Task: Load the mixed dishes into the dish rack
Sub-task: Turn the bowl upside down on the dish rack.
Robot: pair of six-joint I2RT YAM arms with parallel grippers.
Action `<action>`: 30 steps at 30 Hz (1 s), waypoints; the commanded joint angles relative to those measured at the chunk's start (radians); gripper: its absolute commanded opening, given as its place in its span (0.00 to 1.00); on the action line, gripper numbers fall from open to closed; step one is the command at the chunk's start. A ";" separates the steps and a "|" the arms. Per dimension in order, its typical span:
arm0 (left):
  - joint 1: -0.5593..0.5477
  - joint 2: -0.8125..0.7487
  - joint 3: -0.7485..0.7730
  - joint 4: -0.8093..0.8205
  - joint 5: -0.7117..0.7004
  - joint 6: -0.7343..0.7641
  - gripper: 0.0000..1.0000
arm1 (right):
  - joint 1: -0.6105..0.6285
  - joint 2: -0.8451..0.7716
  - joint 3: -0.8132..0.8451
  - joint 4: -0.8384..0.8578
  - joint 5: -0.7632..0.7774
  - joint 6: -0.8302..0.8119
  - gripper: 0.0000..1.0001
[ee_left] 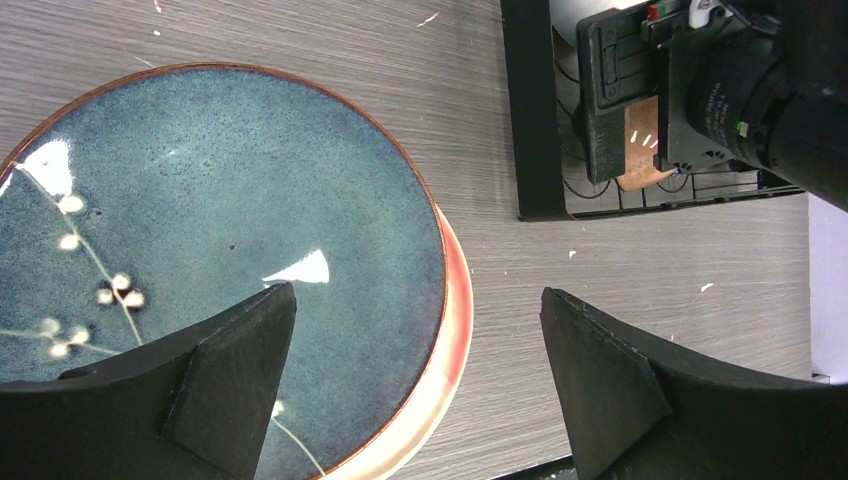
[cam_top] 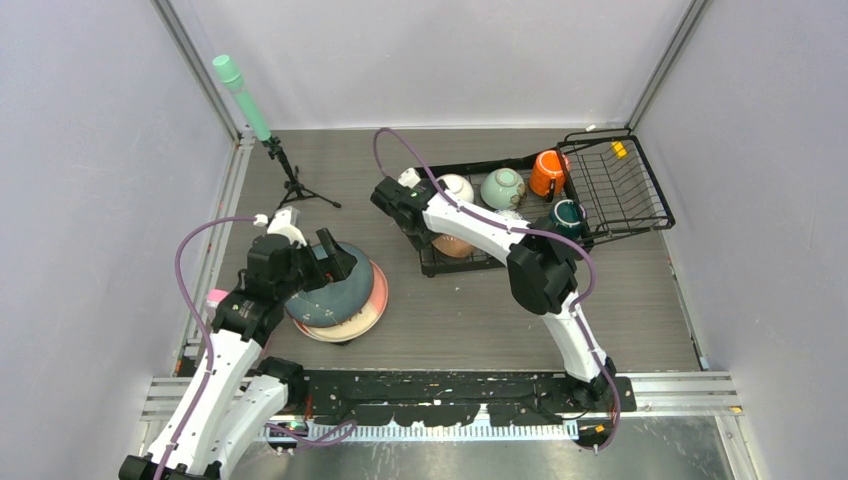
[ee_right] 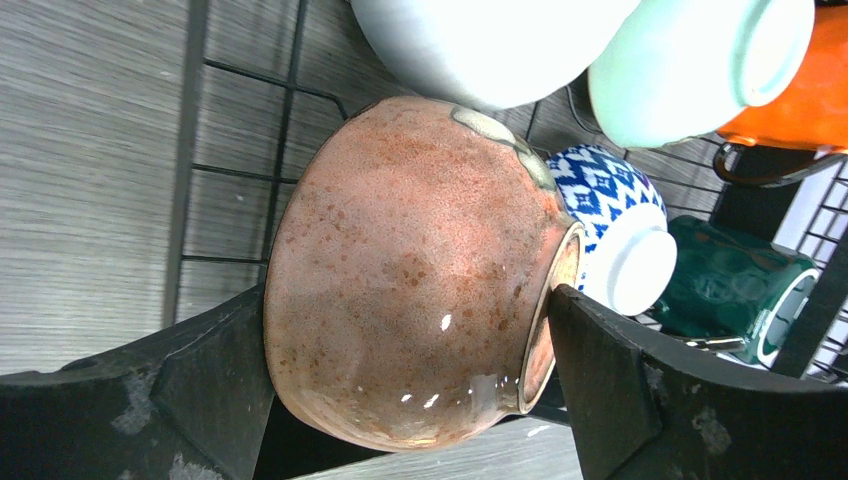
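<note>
Your left gripper (ee_left: 415,293) is released, with the teal plate (ee_left: 200,190) under one jaw. Your right gripper (ee_right: 408,292) has a jaw on either side of the brown bowl (ee_right: 400,220); you cannot tell whether it is grasping the bowl.

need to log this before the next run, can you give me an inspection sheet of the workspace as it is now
surface: grey wood-grain table, no spills seen
job's things: brown bowl, white bowl, mint-green bowl, blue-patterned bowl, orange mug and dark teal mug in the dish rack; dark teal plate stacked on pink plate, on the table
clutter: mint-green cylinder on black tripod; small pink cup near the left edge
grippers: left gripper open above the plates' edge; right gripper jaws wide either side of the brown bowl, grip unclear
cables: purple cables loop off both arms, no snag seen
surroundings: pale walls on three sides, nothing else seen
</note>
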 commanded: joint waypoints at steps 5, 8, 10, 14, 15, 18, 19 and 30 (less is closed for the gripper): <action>-0.001 0.005 0.027 0.038 0.021 -0.003 0.96 | 0.016 0.100 -0.012 0.172 -0.372 0.201 0.97; -0.001 0.009 0.027 0.038 0.028 -0.001 0.96 | 0.017 0.110 -0.015 0.155 -0.276 0.221 0.98; -0.001 0.012 0.026 0.038 0.032 -0.001 0.96 | 0.017 0.117 -0.001 0.124 -0.226 0.230 0.99; -0.001 0.020 0.024 0.048 0.039 -0.005 0.96 | 0.017 0.122 0.030 0.063 -0.156 0.240 1.00; -0.001 0.022 0.025 0.049 0.041 -0.005 0.96 | 0.019 0.117 0.027 0.059 -0.135 0.244 1.00; -0.001 0.029 0.028 0.050 0.045 -0.005 0.96 | 0.023 0.106 0.021 0.051 -0.068 0.255 1.00; -0.001 0.030 0.027 0.051 0.046 -0.007 0.96 | 0.025 0.104 0.019 0.049 -0.039 0.256 1.00; -0.001 0.035 0.026 0.055 0.054 -0.006 0.96 | 0.027 0.138 0.052 -0.030 -0.019 0.247 1.00</action>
